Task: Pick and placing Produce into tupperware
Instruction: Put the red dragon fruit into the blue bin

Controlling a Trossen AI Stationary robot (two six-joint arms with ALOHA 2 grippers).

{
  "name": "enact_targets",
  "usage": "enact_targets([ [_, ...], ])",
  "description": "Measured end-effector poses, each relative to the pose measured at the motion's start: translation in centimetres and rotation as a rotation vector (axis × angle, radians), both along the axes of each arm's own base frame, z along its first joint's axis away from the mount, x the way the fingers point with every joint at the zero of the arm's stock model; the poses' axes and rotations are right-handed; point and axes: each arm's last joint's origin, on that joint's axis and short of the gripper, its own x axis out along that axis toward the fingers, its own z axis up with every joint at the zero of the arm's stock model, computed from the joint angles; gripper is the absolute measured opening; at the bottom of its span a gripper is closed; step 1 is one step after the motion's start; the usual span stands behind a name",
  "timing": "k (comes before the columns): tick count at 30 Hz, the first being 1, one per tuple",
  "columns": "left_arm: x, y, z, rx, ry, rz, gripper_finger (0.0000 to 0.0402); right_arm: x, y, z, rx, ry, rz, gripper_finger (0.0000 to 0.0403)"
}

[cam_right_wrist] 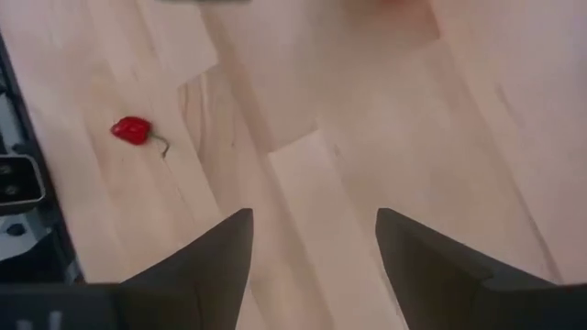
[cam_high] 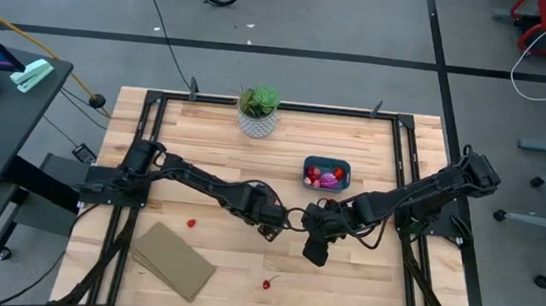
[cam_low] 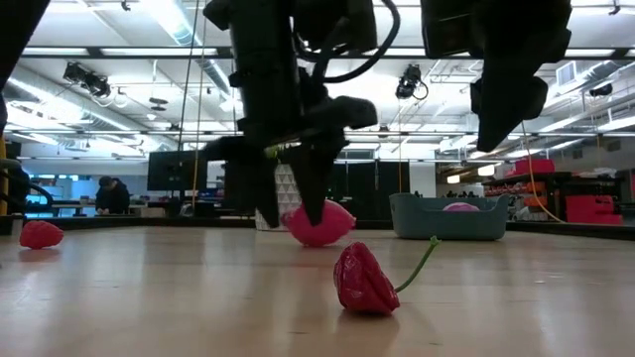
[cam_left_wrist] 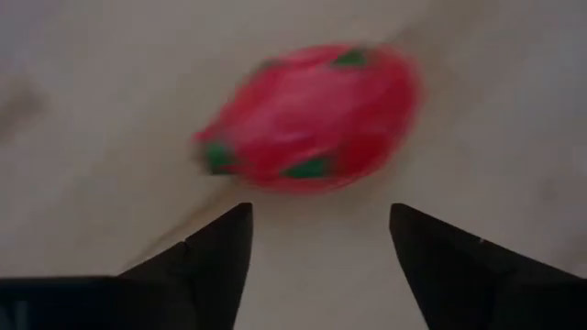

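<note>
Pickup is in hand: left tool point(cam_left_wrist: 316, 243) (fingers apart) is poised at pink dragon fruit point(cam_left_wrist: 312, 115); closing is called for next.

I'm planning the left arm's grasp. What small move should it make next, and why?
Probably lower the left hand and close it. Its fingers stand open just short of the pink dragon fruit, which lies on the table, not yet between them.
</note>
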Motion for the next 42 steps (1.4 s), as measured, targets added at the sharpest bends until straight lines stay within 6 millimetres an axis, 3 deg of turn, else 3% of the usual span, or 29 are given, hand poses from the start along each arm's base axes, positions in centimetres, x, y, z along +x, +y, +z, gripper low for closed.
enact_targets([
  [7, 0.9, -0.2, 0.3, 0.083, -0.067, -0.262, 0.0296, 0.0, -0.1, 0.0, -0.031, -0.011, -0.014, 0.0240],
  [22, 2.7, 2.9, 0.9, 0.106, -0.207, -0.193, 0.0302, 0.1, -0.2, 0.0, -0.074, -0.025, -0.011, 0.0240],
  [27, 2.8, 3.7, 0.9, 0.086, -0.225, -0.121, 0.0302, 0.3, -1.1, 0.0, -0.096, -0.021, -0.001, 0.0241],
  [38, 3.2, 4.5, 1.1, 0.059, -0.271, -0.032, 0.0302, 0.5, -1.6, 0.0, -0.076, -0.016, -0.049, 0.0240],
  [42, 3.4, 4.5, 0.2, 0.075, -0.259, -0.022, 0.0302, 0.4, -1.6, 0.0, -0.081, -0.013, -0.039, 0.0240],
])
